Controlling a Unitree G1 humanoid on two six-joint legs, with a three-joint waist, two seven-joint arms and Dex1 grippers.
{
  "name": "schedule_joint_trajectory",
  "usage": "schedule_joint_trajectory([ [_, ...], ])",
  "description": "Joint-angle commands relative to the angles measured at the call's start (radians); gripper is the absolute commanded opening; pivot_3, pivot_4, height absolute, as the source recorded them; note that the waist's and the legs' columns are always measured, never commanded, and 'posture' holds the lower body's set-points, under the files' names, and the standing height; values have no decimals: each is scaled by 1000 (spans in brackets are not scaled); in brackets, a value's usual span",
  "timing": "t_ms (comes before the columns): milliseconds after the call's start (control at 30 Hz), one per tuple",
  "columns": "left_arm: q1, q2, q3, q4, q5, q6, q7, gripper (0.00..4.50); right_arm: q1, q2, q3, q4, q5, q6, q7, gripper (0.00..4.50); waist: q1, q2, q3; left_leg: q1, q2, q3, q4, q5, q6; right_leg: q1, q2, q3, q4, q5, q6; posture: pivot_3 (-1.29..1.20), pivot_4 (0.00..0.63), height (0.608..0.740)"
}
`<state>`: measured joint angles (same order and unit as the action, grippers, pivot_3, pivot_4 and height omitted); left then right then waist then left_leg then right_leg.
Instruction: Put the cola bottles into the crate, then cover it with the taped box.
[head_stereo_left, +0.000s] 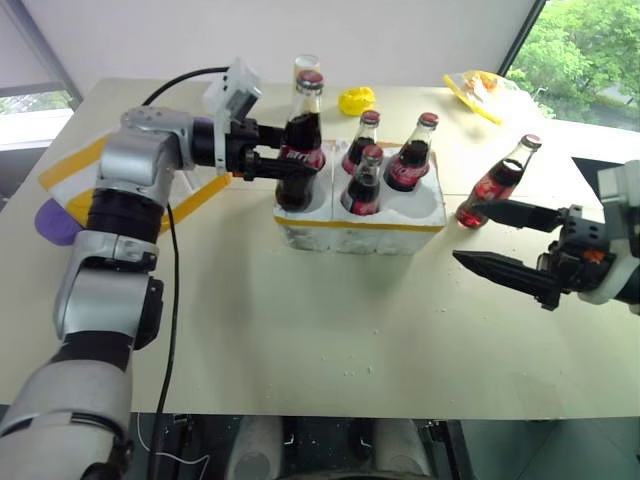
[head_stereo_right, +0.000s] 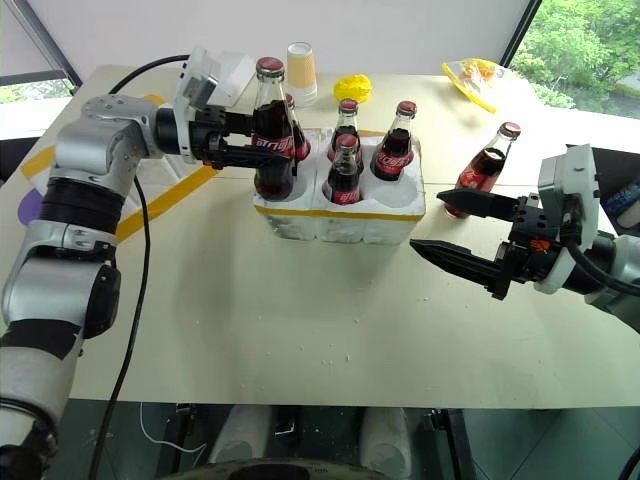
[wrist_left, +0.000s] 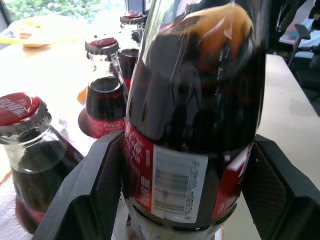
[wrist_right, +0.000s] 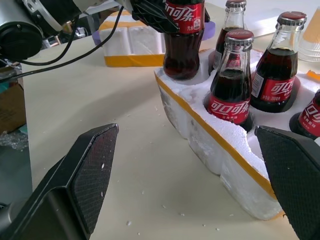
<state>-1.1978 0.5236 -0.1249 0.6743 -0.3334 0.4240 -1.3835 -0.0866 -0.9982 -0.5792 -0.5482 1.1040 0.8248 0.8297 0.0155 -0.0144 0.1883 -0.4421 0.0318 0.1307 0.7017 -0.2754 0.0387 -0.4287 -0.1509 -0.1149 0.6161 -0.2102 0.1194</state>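
While the cream bench (head_stereo_left: 300, 350) is sitting under a big window with green trees outside, it's carrying the crate (head_stereo_left: 360, 222) near its middle, with little white crumbs lying around it. The left hand (head_stereo_left: 262, 161) is clamping a cola bottle (head_stereo_left: 299, 140) by the label, over the crate's near-left well, and four more bottles (head_stereo_right: 347, 150) are standing in the crate. One more bottle (head_stereo_left: 497, 181) is standing on the bench right of the crate, just beyond the right hand (head_stereo_left: 495, 238), which is hanging there with its fingers wide apart and holding nothing. The taped box (wrist_right: 131, 46) is lying behind the left arm; the right wrist view is showing its side with the yellow band. A paper cup (head_stereo_right: 301, 72) and something yellow and crumpled (head_stereo_right: 354, 87) are sitting at the far edge.
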Motion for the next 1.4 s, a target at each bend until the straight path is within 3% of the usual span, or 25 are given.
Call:
schedule_joint_trajectory([
  [33, -65, -13, 39, 19, 5, -14, 19, 2724, -11, -5, -35, -13, 16, -15, -4, 4500, 0, 0, 0, 0, 0, 0, 0, 0, 0, 0, 0, 0, 0, 0, 0, 0, 150, 740],
  [367, -19, -40, 42, 20, 27, -38, 40, 2724, -21, -12, -32, -5, 14, -15, -1, 4500, -1, 0, 0, -1, 0, 1, 0, 0, 0, -1, 0, 0, -1, 0, 0, 0, 150, 740],
  [800, 213, -18, 85, -228, -7, 64, 135, 2724, -31, -13, -20, 5, 7, -17, 2, 4500, -4, 0, 0, -1, 0, 1, -1, 0, 0, -2, 0, 0, -1, 0, 0, 0, 150, 740],
  [900, 244, -8, 109, -292, -31, 115, 154, 4125, -58, -16, 7, 21, -4, -22, 8, 4500, -5, 0, 0, -1, 0, 1, -1, 0, 0, -1, 0, 0, -1, 0, 0, 0, 150, 740],
  [933, 251, -4, 111, -309, -34, 124, 161, 4416, -65, -16, 13, 25, -7, -23, 11, 4500, -4, 0, 0, 0, 0, 1, -1, 0, 0, -1, 0, 0, -1, 0, 0, 0, 150, 740],
  [967, 257, -2, 111, -321, -35, 130, 167, 4416, -69, -16, 16, 28, -9, -23, 13, 4500, -2, 0, 0, 0, 0, 1, -1, 0, 0, -1, 0, 0, 0, 0, 0, 0, 150, 740],
  [1133, 298, 64, 135, -454, -79, 193, 158, 4416, -90, -19, 37, 45, -27, -26, 29, 4500, -2, 0, 0, 0, 0, 0, 0, 0, 0, 0, 0, 0, 0, 0, 0, 0, 150, 740],
  [1400, 373, 350, 245, -739, -288, 418, 25, 4416, -60, -45, -41, 96, -69, -15, 47, 4500, -4, 1, 0, 1, 1, 1, -1, 0, 0, 0, 0, 1, 0, 0, 0, 0, 150, 740],
])
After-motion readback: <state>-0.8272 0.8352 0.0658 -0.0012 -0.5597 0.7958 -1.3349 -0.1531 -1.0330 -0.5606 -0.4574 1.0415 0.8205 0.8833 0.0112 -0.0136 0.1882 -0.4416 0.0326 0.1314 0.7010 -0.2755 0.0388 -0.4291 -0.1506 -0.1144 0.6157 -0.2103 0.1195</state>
